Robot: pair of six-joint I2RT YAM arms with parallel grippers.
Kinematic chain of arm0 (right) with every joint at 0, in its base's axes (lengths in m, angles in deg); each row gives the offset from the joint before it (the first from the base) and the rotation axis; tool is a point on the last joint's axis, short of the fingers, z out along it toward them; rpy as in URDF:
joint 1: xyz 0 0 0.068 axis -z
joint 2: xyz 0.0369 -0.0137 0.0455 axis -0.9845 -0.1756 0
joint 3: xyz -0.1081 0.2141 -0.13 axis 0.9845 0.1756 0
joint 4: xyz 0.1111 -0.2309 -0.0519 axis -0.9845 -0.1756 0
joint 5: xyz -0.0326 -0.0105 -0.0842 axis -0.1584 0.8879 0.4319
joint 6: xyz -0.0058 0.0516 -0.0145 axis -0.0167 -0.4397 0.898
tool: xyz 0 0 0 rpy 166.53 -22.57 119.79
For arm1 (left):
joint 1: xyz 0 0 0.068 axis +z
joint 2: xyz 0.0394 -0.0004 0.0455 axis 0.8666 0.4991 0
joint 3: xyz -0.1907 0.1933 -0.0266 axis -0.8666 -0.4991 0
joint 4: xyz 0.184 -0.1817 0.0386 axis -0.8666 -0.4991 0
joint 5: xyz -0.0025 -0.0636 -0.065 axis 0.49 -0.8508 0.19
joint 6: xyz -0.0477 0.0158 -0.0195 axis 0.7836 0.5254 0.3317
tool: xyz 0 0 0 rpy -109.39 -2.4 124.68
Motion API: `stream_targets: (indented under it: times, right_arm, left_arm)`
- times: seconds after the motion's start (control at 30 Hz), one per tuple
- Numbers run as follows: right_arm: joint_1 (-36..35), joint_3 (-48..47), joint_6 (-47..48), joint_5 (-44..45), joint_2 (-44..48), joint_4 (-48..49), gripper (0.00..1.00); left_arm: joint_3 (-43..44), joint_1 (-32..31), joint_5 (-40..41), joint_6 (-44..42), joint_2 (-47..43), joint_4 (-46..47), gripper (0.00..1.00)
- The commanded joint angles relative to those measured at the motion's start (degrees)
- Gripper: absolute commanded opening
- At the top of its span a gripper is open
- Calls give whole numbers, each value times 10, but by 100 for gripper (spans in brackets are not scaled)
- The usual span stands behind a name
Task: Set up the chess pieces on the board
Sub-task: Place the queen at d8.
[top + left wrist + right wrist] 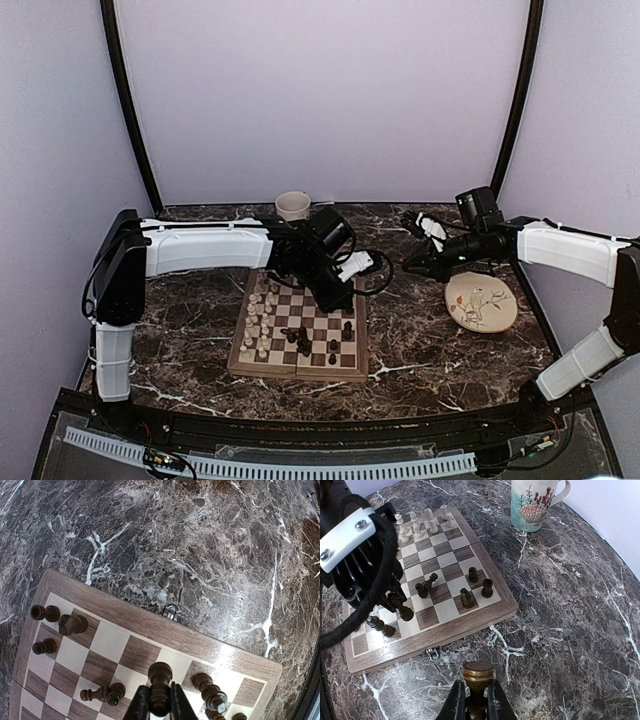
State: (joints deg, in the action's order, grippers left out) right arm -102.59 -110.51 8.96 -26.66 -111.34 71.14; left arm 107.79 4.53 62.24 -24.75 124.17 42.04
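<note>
The board (297,368) lies mid-table, with cream-white chess pieces (260,320) in rows on its left side and dark pieces (335,345) scattered on its right. My left gripper (160,692) is shut on a dark piece (160,672), held upright just above the squares near the board's right edge. Beside it stand another dark piece (209,690), a knight (73,624) and a toppled piece (102,694). My right gripper (476,690) is shut on a brown piece (478,674) over the marble, short of the board's edge (445,630).
A cream cup (293,205) stands behind the board, showing a seashell print in the right wrist view (535,502). A round plate (481,302) with a bird drawing lies at the right. The left arm's black wrist (355,550) hangs over the board's right half.
</note>
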Motion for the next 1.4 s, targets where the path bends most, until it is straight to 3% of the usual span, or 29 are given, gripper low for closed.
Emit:
stream_targets:
  times: [0.0,0.27,0.9,1.23,1.37]
  right_arm:
    - [3,4,5,-8,11,21,9]
    - [4,4,5,-8,9,19,9]
    - [4,3,7,-8,9,18,9]
    - [4,2,7,-9,6,18,10]
    - [5,3,7,-10,5,17,10]
  left_arm:
    - [14,-1,33,-12,1,-17,2]
    - [40,-1,79,-2,22,-3,2]
    - [62,-1,28,-12,67,-25,6]
    - [80,-1,40,-8,69,-41,28]
    - [92,-1,39,-5,69,-48,31]
